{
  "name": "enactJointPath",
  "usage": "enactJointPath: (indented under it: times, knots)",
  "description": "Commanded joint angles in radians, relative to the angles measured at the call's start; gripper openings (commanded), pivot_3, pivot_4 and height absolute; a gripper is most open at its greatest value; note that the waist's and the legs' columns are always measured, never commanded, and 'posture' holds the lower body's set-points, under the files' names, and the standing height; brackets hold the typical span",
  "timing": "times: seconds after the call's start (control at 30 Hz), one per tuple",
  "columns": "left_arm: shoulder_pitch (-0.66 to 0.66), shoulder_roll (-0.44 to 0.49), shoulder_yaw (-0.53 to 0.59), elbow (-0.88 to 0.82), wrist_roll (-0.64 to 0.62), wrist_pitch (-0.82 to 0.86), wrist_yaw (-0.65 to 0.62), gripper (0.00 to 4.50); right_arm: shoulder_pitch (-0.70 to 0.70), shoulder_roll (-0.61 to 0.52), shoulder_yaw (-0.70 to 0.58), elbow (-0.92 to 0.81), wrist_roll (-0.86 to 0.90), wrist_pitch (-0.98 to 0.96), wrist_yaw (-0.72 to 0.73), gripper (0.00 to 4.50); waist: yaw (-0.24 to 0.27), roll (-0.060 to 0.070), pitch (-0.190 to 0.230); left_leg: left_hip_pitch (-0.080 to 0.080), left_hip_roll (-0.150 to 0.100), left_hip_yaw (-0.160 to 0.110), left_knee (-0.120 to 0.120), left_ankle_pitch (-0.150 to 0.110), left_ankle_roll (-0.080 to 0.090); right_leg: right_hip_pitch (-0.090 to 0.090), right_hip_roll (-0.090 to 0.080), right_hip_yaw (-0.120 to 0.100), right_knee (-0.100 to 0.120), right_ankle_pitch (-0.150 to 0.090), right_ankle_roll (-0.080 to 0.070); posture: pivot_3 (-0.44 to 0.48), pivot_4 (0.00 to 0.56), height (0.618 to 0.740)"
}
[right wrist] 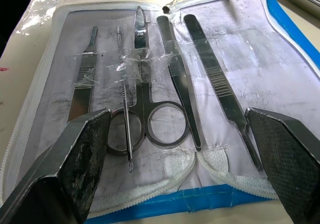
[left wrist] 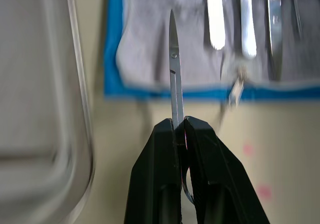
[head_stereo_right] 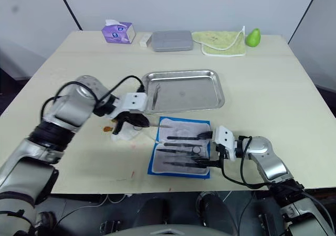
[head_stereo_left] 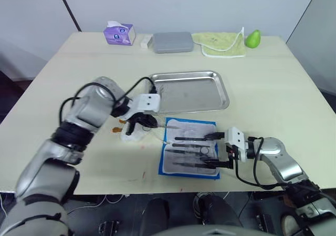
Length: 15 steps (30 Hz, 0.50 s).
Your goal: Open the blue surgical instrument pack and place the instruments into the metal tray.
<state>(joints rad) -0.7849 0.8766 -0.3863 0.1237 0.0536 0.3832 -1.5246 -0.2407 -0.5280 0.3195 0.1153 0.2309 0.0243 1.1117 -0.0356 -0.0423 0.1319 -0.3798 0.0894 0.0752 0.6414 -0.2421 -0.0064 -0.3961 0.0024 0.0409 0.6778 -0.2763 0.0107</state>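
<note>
The blue surgical instrument pack (head_stereo_left: 190, 149) lies opened flat on the table (head_stereo_left: 273, 89), just in front of the metal tray (head_stereo_left: 190, 91). Its whitish lining holds a row of instruments (right wrist: 150, 84): tweezers, ringed scissors, a thin probe and a flat handle, under clear tape. The right gripper (right wrist: 180, 154) sits at the pack's near right edge, fingers spread wide, with the ring handles and tweezer ends lying between them, untouched. The left gripper (left wrist: 181, 134) hangs between tray and pack, fingers pressed together on a small pair of scissors (left wrist: 174, 79) whose point sticks out toward the pack's blue border. Beside it lies a crumpled white tissue (head_stereo_left: 131, 133).
</note>
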Motion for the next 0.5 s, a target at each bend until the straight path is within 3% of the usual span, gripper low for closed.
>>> enactJointPath:
  times: [0.03,0.13,0.23,0.33,0.43,0.5]
  knots:
    - [0.042,0.052,0.104,-0.119,-0.088,0.077,-0.012,0.01,0.060,-0.027,0.093,0.117,-0.116,0.069,0.011,4.50,-0.001,0.000,0.000,0.000,0.000,0.000,0.000,0.000,0.000,0.000,0.000,0.000,0.000,0.000,0.000,0.000,0.150,0.740]
    - [0.087,0.067,0.187,-0.176,-0.165,0.160,0.025,0.01,0.059,-0.026,0.088,0.119,-0.111,0.063,0.016,4.50,0.000,0.000,0.000,0.000,0.000,0.000,0.000,0.000,0.000,0.000,-0.001,0.000,0.000,-0.002,-0.003,0.000,0.150,0.740]
    - [0.117,0.051,0.273,-0.250,-0.244,0.344,0.105,0.01,0.061,-0.026,0.079,0.117,-0.102,0.051,0.023,4.50,0.001,0.000,0.000,0.000,0.000,0.000,0.000,0.000,0.000,0.000,0.000,0.000,0.000,-0.002,-0.003,0.000,0.150,0.740]
    - [0.164,-0.005,0.366,-0.349,-0.301,0.508,0.256,0.01,0.061,-0.025,0.073,0.127,-0.098,0.024,0.032,4.50,0.002,0.000,0.000,0.000,0.000,-0.001,0.000,0.000,0.000,0.000,0.000,0.000,0.000,-0.002,-0.002,0.000,0.150,0.740]
    - [0.172,-0.231,0.529,-0.482,-0.334,0.813,0.531,0.01,0.052,-0.024,0.063,0.142,-0.098,0.002,0.035,4.50,0.004,0.001,0.000,0.000,-0.001,-0.001,0.000,0.000,0.000,0.000,0.000,-0.001,-0.001,0.000,0.001,0.000,0.150,0.740]
    - [0.172,-0.327,0.549,-0.540,-0.301,0.872,0.671,0.01,0.050,-0.022,0.058,0.149,-0.094,-0.013,0.042,4.50,0.008,-0.003,-0.001,-0.001,-0.001,-0.001,0.001,0.000,0.000,0.001,-0.001,-0.001,-0.001,0.000,0.002,0.000,0.150,0.740]
